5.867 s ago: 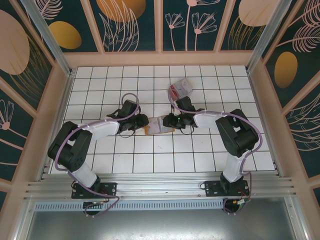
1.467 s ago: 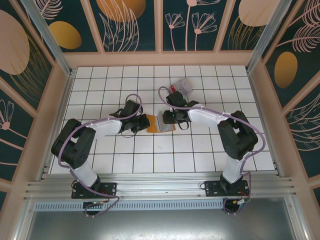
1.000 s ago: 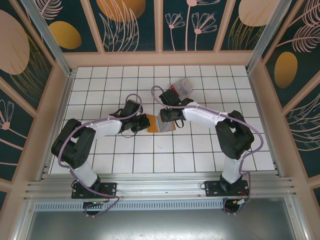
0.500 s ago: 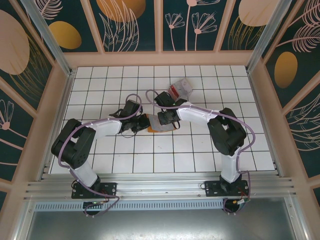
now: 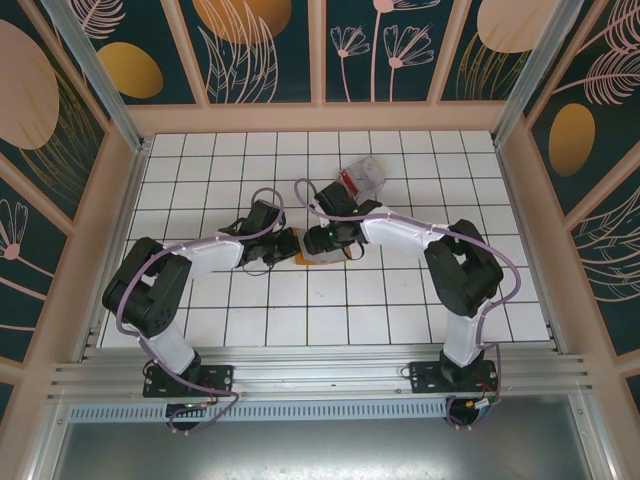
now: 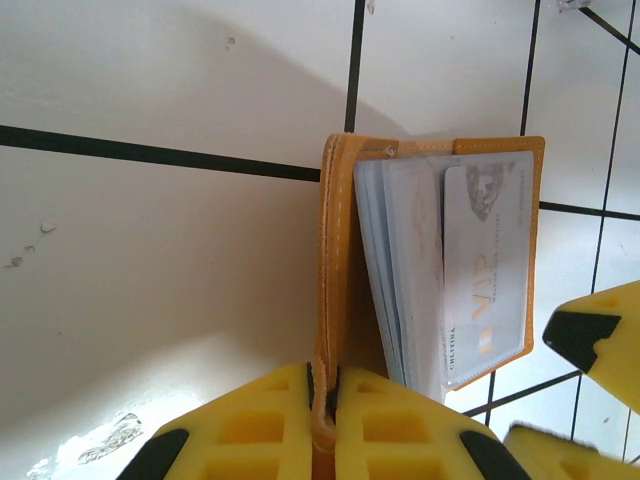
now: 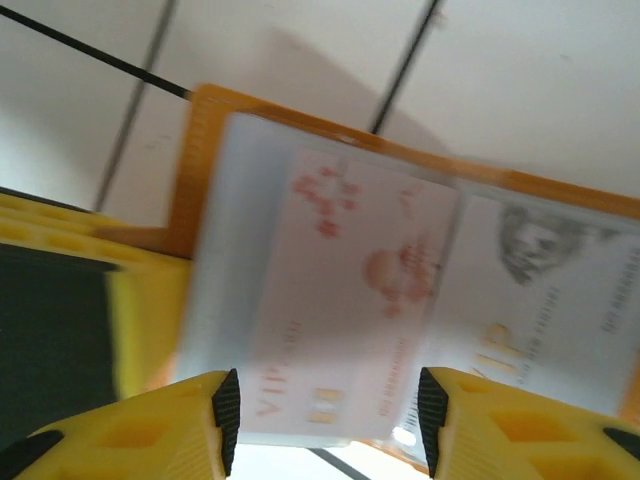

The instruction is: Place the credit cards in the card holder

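card could slide out instead of seating in the sleeve

top view: both arms reach to mid-bench [image 5: 400, 300] with elbows out, and the left pincer [image 5: 283, 247] and right pincer [image 5: 322, 240] meet at the holder [image 5: 305, 259]. the box [image 5: 362, 177] sits farther off.

left wrist: the left pincer [image 6: 322, 388] pinches the holder's cover on edge. if that pinch slips, the holder flops shut.

right wrist: the right pincer [image 7: 325, 420] stands spread astride a red-print card [image 7: 340, 300] inside a clear sleeve. i cannot tell whether it grips. freed askew, the card slides out.

Card holder [image 6: 335, 250] looked like orange-tan leather: matt, stitched rim. Inner sleeves [image 6: 400, 250], at its 3 o'clock: clear plastic, glossy. Whitish credit card [image 6: 487, 270]: smooth plastic, slight sheen. Left gripper [image 6: 322, 390] fingers: yellow moulded plastic, matt. Tiled table [image 6: 150, 280] was smooth, lightly scuffed.
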